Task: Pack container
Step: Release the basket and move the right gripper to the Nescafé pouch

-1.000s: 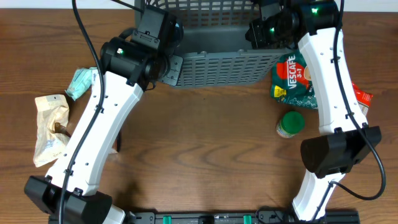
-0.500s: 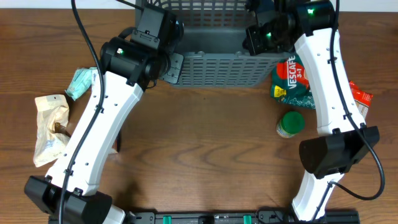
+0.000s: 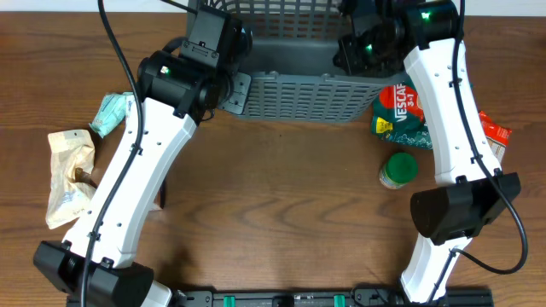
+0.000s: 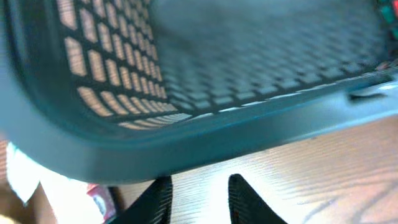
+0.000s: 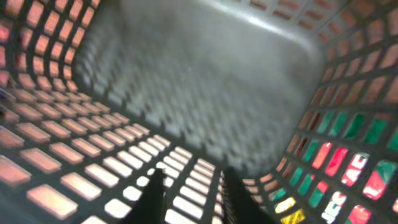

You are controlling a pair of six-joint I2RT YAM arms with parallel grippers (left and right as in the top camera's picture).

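Shows the container (image 3: 299, 95) at the far middle of the bench (image 3: 281, 213), with its slotted near wall toward the overhead camera. Against the view of a second ago, finds that wall lying more level across the picture, with its right end lower and just beside the top of the Nescafé pouch (image 3: 399, 107). Puts the right arm's wrist a touch lower than before, above the container's right end. Sees no shift in the left arm, parked at the container's left corner.

From the left wrist, looks down over the container's thick rim and along its lattice side. Finds the left end effector (image 4: 199, 186) spread apart and gripping nothing, both fingers just below the rim, bare wood in the gap.

From the right wrist, looks straight into the container, blurred throughout. Finds the right end effector (image 5: 191, 177) down inside, likewise parted, only lattice wall visible between the two fingers. Cannot tell whether either finger touches the plastic.

Leaves everything else where it lay a second ago: a green-lidded jar (image 3: 397, 169) near the pouch, a red packet (image 3: 495, 132) at the right edge, a beige bag (image 3: 68, 175) and a pale green packet (image 3: 109, 113) out on the left, all outside the container.
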